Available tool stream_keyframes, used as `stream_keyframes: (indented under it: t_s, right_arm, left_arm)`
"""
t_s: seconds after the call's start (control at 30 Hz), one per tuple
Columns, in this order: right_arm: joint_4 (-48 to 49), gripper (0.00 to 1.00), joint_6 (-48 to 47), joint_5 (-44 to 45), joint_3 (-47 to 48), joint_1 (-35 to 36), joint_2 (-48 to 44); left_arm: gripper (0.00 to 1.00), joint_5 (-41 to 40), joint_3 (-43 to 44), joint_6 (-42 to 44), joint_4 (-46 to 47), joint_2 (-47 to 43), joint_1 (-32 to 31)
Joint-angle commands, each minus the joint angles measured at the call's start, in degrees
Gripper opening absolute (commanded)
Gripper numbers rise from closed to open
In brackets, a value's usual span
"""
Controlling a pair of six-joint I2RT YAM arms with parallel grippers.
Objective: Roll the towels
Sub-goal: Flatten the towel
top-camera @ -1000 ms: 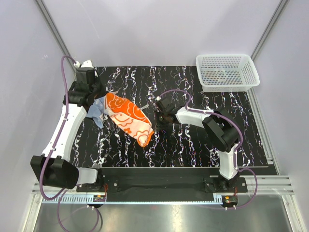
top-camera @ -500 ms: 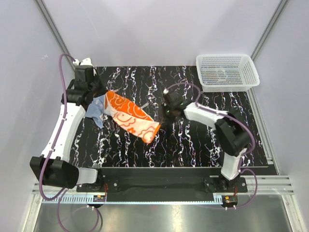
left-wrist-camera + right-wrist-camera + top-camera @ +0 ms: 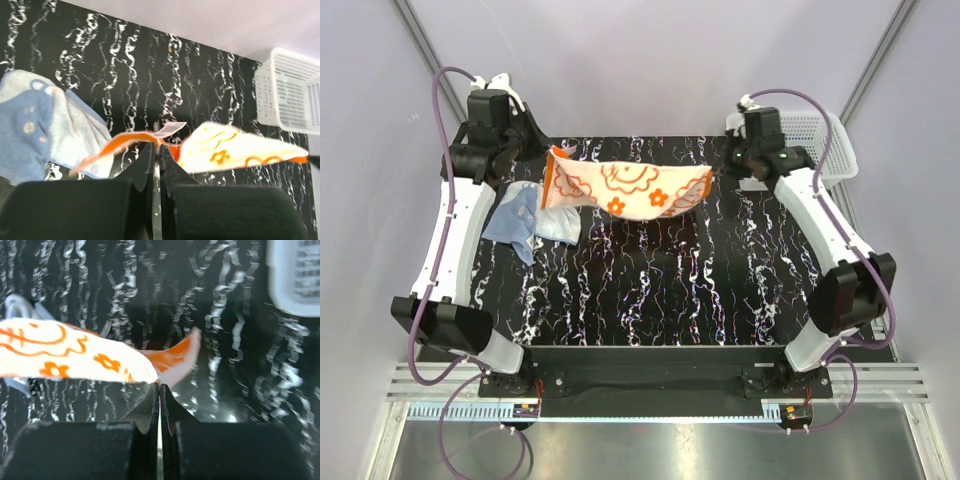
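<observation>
The orange towel [image 3: 625,187] with its orange print on white hangs stretched in the air across the back of the mat, sagging in the middle. My left gripper [image 3: 552,152] is shut on its left corner, my right gripper [image 3: 711,172] shut on its right corner. In the left wrist view the orange towel [image 3: 235,147] runs off to the right from the left gripper [image 3: 159,146], a white label beside the pinch. In the right wrist view the orange towel [image 3: 75,355] runs left from the right gripper [image 3: 159,385]. The blue-grey towel [image 3: 527,220] lies crumpled on the mat at the left, also the blue-grey towel [image 3: 35,125].
A white mesh basket [image 3: 820,150] stands at the back right corner, partly behind the right arm; the basket [image 3: 290,90] shows in the left wrist view and the basket [image 3: 297,275] in the right wrist view. The black marbled mat [image 3: 690,280] covers the table.
Both arms rose and spread apart towards the back. The orange towel, hanging from the left gripper down to the mat before, is now lifted and stretched between the two grippers. The blue-grey towel stayed on the mat.
</observation>
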Motion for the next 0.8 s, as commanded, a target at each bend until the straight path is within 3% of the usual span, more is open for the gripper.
stream_keyframes:
  t_s: [0.0, 0.3, 0.43, 0.57, 0.77]
  right_arm:
    - [-6.23, 0.00, -3.51, 2.88, 0.87, -3.15, -7.73]
    - [-10.10, 0.00, -0.17, 8.59, -14.50, -3.50, -33.38]
    - [-13.27, 0.00, 1.32, 17.98, -18.56, -3.50, -42.47]
    - [-16.08, 0.00, 1.23, 20.72, -20.05, -3.50, -42.58]
    - [-13.64, 0.00, 2.38, 17.74, -22.60, -3.50, -26.96]
  left_arm:
    - [0.00, 3.92, 1.74, -0.17, -2.94, -1.70, -1.13]
    - [0.00, 4.10, -15.85, -1.13, -3.47, -22.96, -5.16]
    - [0.00, 4.27, -19.81, -3.41, -7.24, -28.94, -6.93]
    - [0.02, 4.97, -24.46, -4.39, -7.17, -30.71, -6.93]
    - [0.04, 2.77, -30.09, -6.93, -4.53, -21.41, -6.93]
